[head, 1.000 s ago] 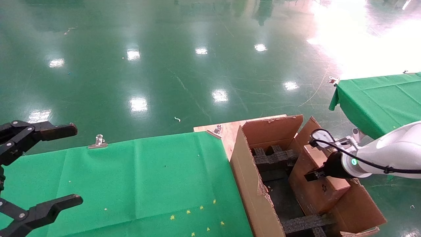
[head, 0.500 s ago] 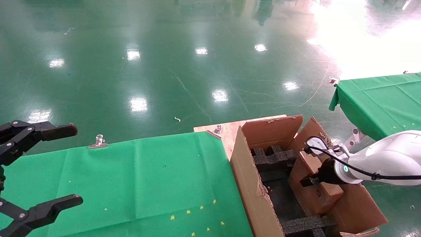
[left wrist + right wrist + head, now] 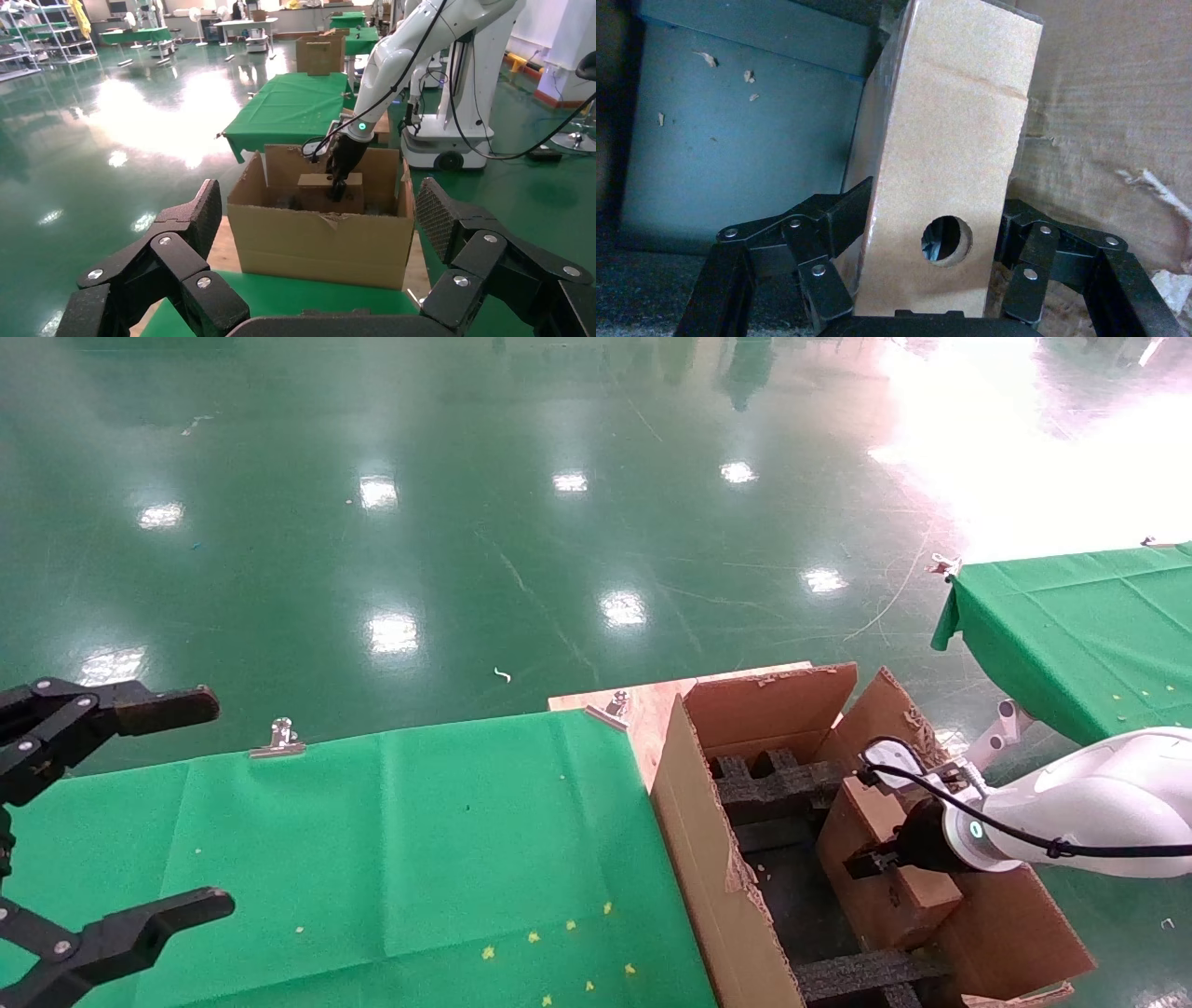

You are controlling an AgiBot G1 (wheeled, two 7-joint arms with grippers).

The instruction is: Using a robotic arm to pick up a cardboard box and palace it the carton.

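You have two grippers, one slim cardboard box and one carton in the scene, plus two green-covered tables.

Left side: the left gripper (image 3: 121,803) is parked over the near left edge of the green-covered table (image 3: 419,840). Its black linked fingers (image 3: 169,260) are spread wide with nothing between them. Two metal clips (image 3: 277,738) pin the cloth along the far edge of this table, one toward the left and one at the far right corner.

Right of that table: the carton (image 3: 708,859) stands against the table's right edge, top open, flaps ragged. Black foam spacers (image 3: 773,784) cross its floor at the far end and the near end.

Inside the carton: the cardboard box (image 3: 885,887) stands on edge, tilted, against the carton's right wall. The right gripper (image 3: 871,864), on the robotic arm (image 3: 1080,812), is lowered into the carton. Its fingers (image 3: 828,225) are closed against both broad faces of the cardboard box (image 3: 947,175), with the narrow edge and its round hole facing the wrist.

Far right: a second green-covered table (image 3: 1071,617) stands well apart from the carton.
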